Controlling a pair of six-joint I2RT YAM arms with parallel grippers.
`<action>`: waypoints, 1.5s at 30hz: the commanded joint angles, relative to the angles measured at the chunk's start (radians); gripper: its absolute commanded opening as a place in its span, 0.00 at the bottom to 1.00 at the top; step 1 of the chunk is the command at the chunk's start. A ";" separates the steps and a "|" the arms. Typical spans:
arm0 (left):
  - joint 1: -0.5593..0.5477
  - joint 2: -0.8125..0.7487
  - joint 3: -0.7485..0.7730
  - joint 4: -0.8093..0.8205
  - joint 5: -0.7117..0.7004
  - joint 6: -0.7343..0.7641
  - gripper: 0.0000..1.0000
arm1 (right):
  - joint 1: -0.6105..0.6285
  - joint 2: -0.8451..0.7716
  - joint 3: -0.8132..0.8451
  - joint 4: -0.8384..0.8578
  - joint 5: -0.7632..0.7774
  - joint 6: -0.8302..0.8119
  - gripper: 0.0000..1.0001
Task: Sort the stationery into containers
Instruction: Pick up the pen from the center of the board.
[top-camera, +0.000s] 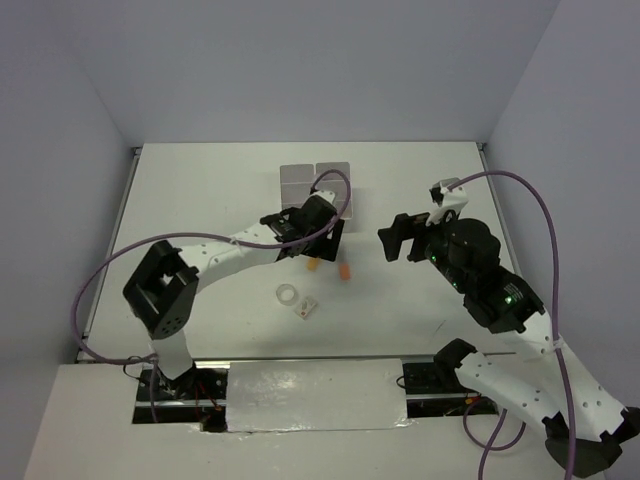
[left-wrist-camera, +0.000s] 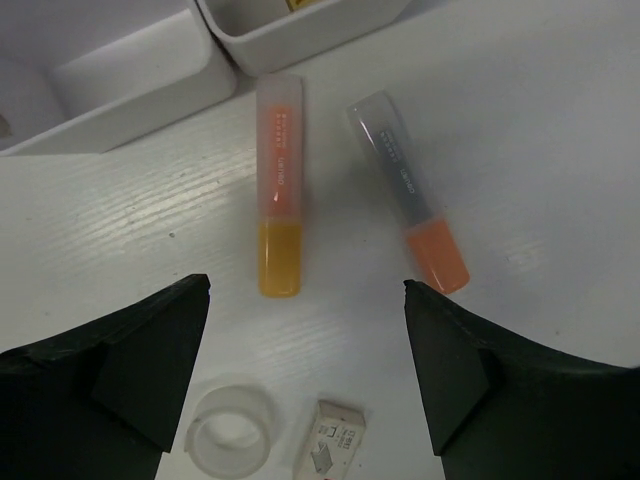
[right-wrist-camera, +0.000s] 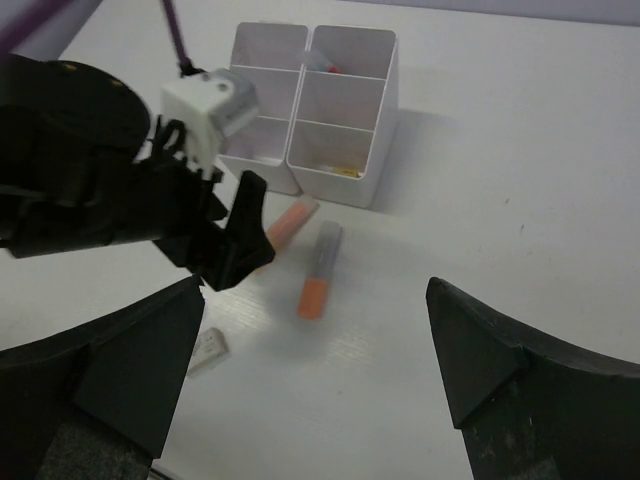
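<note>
Two highlighters lie on the table just in front of the containers (top-camera: 315, 183). One is yellow-orange (left-wrist-camera: 278, 200) and one is orange with a clear cap (left-wrist-camera: 408, 195). A clear tape ring (left-wrist-camera: 232, 432) and a white eraser (left-wrist-camera: 330, 447) lie nearer me. My left gripper (left-wrist-camera: 305, 300) is open and empty, hovering above these items, in front of the boxes (left-wrist-camera: 130, 75). My right gripper (right-wrist-camera: 312, 310) is open and empty, raised to the right of them. It looks onto the orange highlighter (right-wrist-camera: 318, 270), the eraser (right-wrist-camera: 208, 350) and the six-box block (right-wrist-camera: 320, 110).
In the top view the left gripper (top-camera: 322, 250) hangs over the highlighters (top-camera: 345, 271), with the right gripper (top-camera: 393, 240) close by. The tape ring (top-camera: 287, 295) and eraser (top-camera: 305, 310) lie below. Some boxes hold small items (right-wrist-camera: 335, 170). Purple cables loop over both arms.
</note>
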 joint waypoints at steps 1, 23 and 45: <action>-0.011 0.048 0.051 0.015 -0.025 0.029 0.91 | 0.001 -0.034 -0.012 -0.006 -0.088 -0.003 0.99; 0.013 0.215 -0.002 0.120 -0.057 0.067 0.68 | 0.001 -0.042 -0.010 0.024 -0.210 -0.036 1.00; -0.082 -0.039 -0.099 0.000 -0.121 0.098 0.00 | 0.001 -0.062 0.019 0.029 -0.216 -0.055 1.00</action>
